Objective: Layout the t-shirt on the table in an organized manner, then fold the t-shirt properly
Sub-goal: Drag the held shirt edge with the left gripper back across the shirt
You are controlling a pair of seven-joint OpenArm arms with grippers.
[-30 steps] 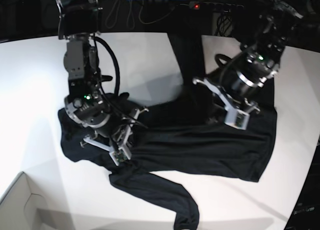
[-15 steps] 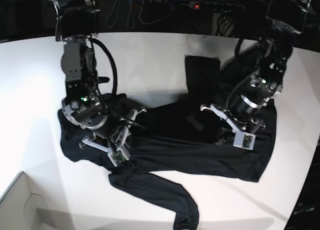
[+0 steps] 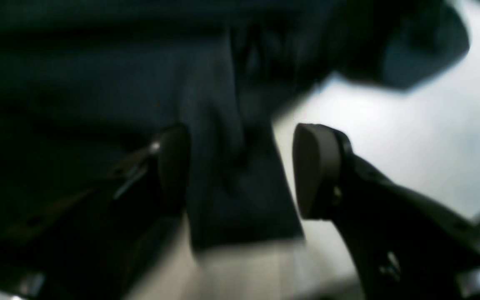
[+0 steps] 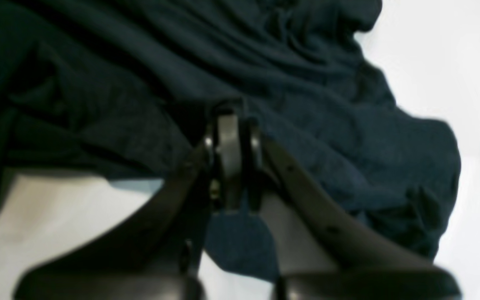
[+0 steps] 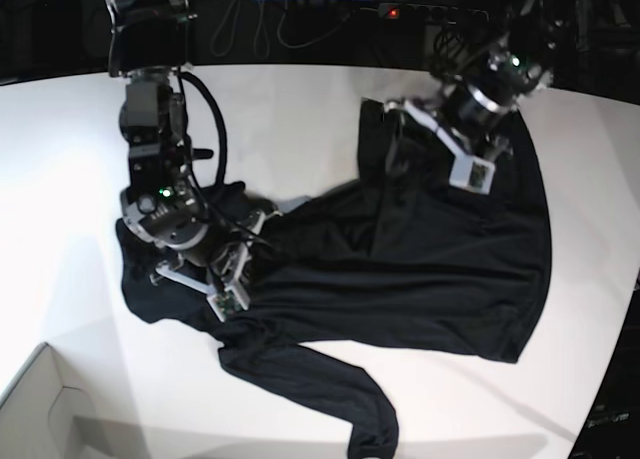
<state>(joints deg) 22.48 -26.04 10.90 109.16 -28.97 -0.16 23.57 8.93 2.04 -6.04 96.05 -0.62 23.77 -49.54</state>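
Note:
The black t-shirt (image 5: 400, 289) lies spread across the white table (image 5: 300, 119), one long sleeve trailing toward the front edge. At the back right, my left gripper (image 5: 440, 144) stands over the shirt's upper part. In the left wrist view it (image 3: 240, 166) is open, its fingers (image 3: 315, 171) apart on either side of a strip of black fabric (image 3: 240, 196) lying on the table. My right gripper (image 5: 232, 279) is raised over the shirt's left side. In the right wrist view its pads (image 4: 229, 146) are pressed together and pinch the shirt (image 4: 327, 137).
A white box corner (image 5: 40, 399) sits at the front left. Cables and a power strip (image 5: 430, 12) run along the dark back edge. The table's curved edge passes close to the shirt on the right (image 5: 610, 279).
My left gripper has carried the shirt's upper part toward the back right, then opened and let the fabric drop flat. The right gripper has stayed shut, shifting only slightly.

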